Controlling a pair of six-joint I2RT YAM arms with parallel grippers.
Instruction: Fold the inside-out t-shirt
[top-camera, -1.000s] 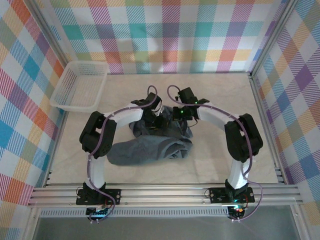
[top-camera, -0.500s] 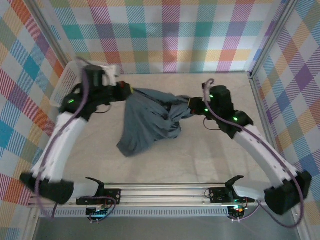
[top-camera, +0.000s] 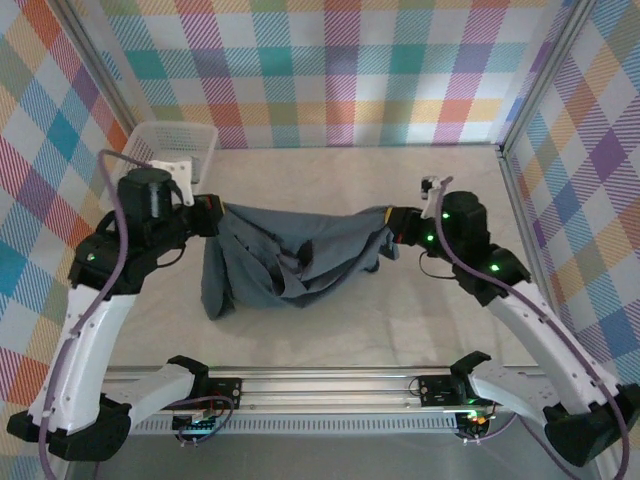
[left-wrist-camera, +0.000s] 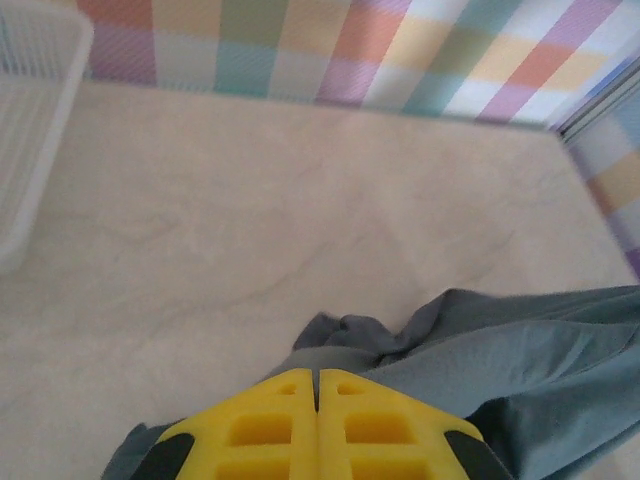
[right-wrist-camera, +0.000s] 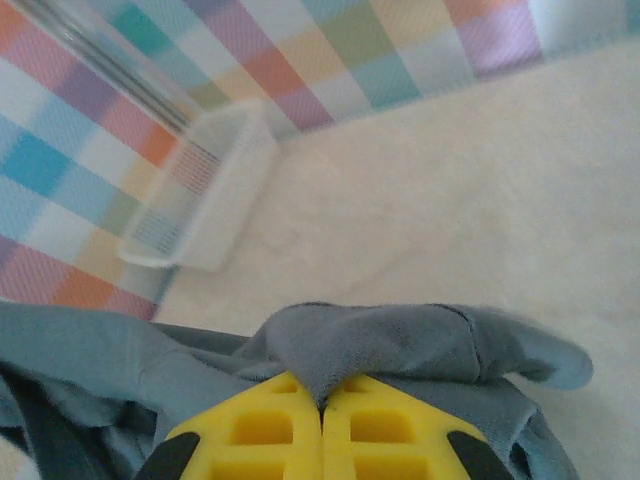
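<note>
Swung wider and higher than half a second back, with the left gripper (top-camera: 210, 213) out near the basket (top-camera: 170, 140) and the right gripper (top-camera: 393, 226) off to the right. Strings the t-shirt (top-camera: 290, 255) between them as a sagging band, no longer as a tall bunch.

To do this spreading step well, probably: keep both pinches firm, draw apart evenly until the top edge runs straight, then lower slowly so the cloth lands flat. Avoid tugging hard enough to slip a thin fold loose.

Clamped tight on both sides, yellow fingers (left-wrist-camera: 260, 430) pressed together with a crumpled edge of blue-grey cloth caught on the left. Same on the right, pinching a rolled hem or sleeve end; cannot tell which. Below the grips, droops in loose folds toward the table (top-camera: 320, 170), lowest at the left, touching or nearly touching it there. Beyond that, white mesh at the far left corner, apart from the cloth. Still rumpled, so no fold laid yet, by the look of it.
</note>
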